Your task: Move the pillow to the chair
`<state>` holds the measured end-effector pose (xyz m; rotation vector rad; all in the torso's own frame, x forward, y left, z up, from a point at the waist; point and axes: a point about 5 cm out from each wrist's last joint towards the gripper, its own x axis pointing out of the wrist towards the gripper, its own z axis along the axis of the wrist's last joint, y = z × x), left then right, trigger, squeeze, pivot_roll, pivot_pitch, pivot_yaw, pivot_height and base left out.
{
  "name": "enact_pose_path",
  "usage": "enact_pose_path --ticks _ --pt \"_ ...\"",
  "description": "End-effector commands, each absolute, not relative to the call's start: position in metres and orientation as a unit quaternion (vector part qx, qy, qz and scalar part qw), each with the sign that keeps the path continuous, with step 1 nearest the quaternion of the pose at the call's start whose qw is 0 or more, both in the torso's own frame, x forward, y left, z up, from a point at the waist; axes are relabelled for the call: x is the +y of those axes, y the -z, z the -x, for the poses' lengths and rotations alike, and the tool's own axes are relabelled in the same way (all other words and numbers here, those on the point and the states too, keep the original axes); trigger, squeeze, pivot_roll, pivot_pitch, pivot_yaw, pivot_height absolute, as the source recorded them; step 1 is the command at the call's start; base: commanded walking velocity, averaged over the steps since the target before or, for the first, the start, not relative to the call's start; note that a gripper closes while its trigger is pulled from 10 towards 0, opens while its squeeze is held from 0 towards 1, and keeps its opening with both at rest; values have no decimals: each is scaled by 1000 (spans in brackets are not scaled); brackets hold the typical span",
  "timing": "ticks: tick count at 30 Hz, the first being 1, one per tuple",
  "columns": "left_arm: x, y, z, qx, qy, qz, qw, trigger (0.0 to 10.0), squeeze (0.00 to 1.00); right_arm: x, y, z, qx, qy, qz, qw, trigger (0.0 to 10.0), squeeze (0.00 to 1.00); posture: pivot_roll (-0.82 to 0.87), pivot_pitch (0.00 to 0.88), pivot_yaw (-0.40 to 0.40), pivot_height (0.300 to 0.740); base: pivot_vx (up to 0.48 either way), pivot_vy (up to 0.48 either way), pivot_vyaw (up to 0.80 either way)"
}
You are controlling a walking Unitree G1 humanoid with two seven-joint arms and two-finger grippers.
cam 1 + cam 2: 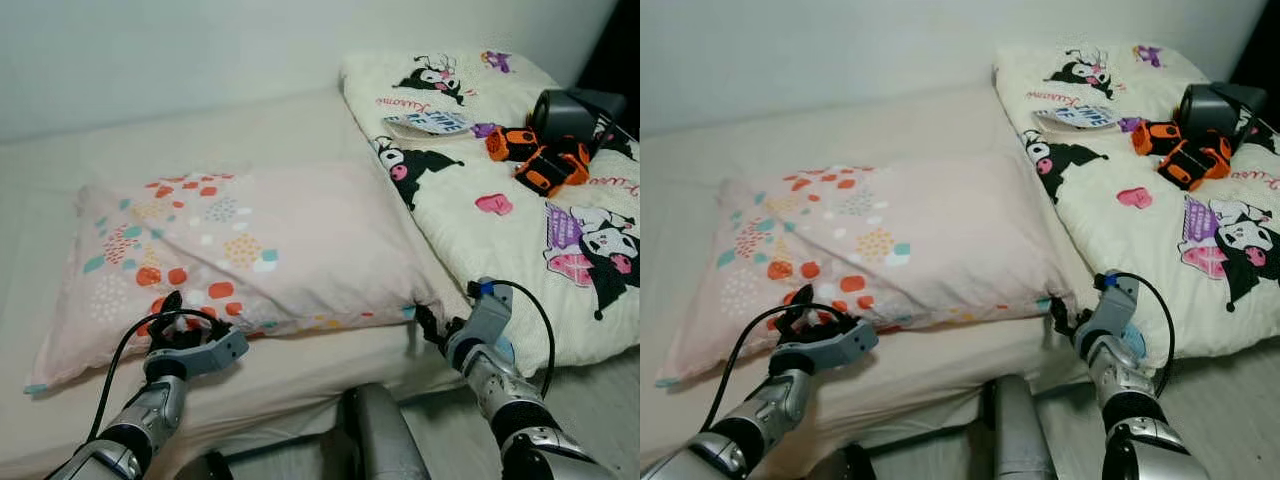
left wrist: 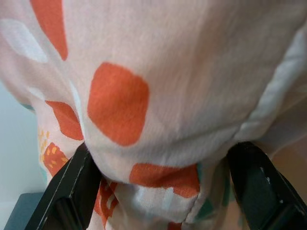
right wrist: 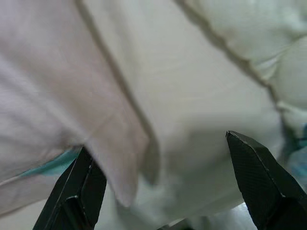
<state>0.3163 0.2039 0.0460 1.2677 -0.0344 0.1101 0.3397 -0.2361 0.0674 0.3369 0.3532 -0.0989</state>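
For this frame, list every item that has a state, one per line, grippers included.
pillow: lying flat on the bed, not lifted.
left gripper: open, fingers either side of the pillow's near edge.
right gripper: open, at the pillow's near right corner.
cartoon-print blanket: spread on the bed right of the pillow.
orange toy cars: resting on the blanket.

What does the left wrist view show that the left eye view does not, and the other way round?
Left wrist view: the left gripper has open fingers around the pillow edge, fabric bulging between them.

Left eye view: the bed, cartoon blanket, orange toys on it, and the right gripper at the pillow's other corner.

Both: the pillow's orange patches and the left gripper.
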Motion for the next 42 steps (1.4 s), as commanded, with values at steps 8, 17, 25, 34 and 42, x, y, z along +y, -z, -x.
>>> enact_pose_path --ticks 8,17,25,34,42 --pt "242 -81 -335 -10 -128 -603 787 0 0 -233 -78 -342 154 39 -183 970 10000 0 -334 297 48 556 0 0 0" --pt "247 -85 -335 -12 -135 -603 786 0 0 -229 -85 -345 141 35 -192 971 10000 0 -333 263 60 556 0 0 0" --pt "230 -92 -343 -34 -111 -553 825 0 0 -224 -100 -354 104 10 -213 972 10000 0 -301 196 66 556 0 0 0" --pt "198 -151 -371 -132 -109 -346 923 0 0 -204 -123 -370 55 -47 -221 973 10000 0 -230 101 66 570 0 0 0" --pt "146 -177 -356 -180 -51 7 982 10000 0 -177 -139 -382 28 -97 -248 963 10000 0 -172 41 46 593 0 0 0"
